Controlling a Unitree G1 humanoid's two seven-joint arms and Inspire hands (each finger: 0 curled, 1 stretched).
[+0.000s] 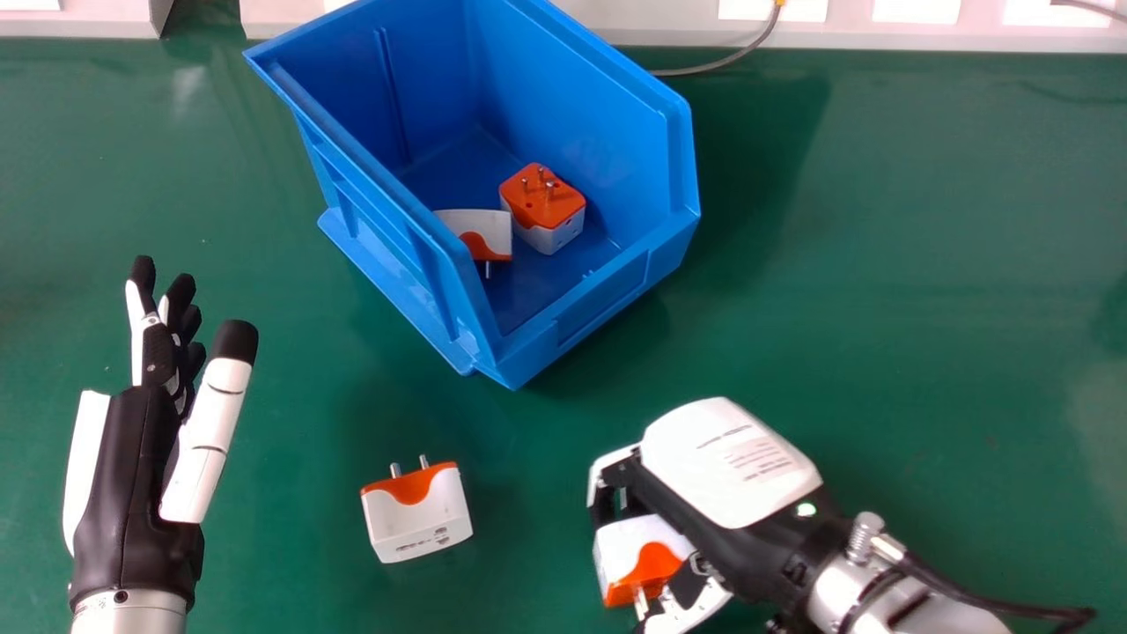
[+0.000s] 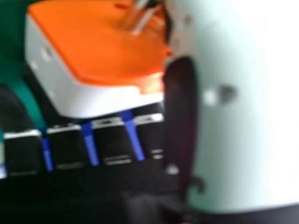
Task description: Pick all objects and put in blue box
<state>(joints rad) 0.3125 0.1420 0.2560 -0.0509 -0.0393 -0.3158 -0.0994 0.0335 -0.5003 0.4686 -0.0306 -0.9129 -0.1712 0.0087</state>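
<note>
At the left of the head view my left hand [image 1: 132,475] is open, fingers pointing away from me. Lower right of centre, my right hand [image 1: 726,467] is shut on a white and orange plug adapter [image 1: 625,550], low over the table. In the right hand view this adapter [image 2: 103,46] lies between the curled fingers and the thumb of my right hand [image 2: 107,149]. Another adapter [image 1: 418,511] rests on the table between the hands, prongs pointing away. The blue box [image 1: 414,255] holds two more: one with its orange side up [image 1: 541,198], one beside it partly behind the wall [image 1: 480,231].
The box stands at an angle on the green table [image 1: 924,264], its low front edge towards the right hand. A grey cable [image 1: 713,63] runs behind it, near the pale strip along the far edge.
</note>
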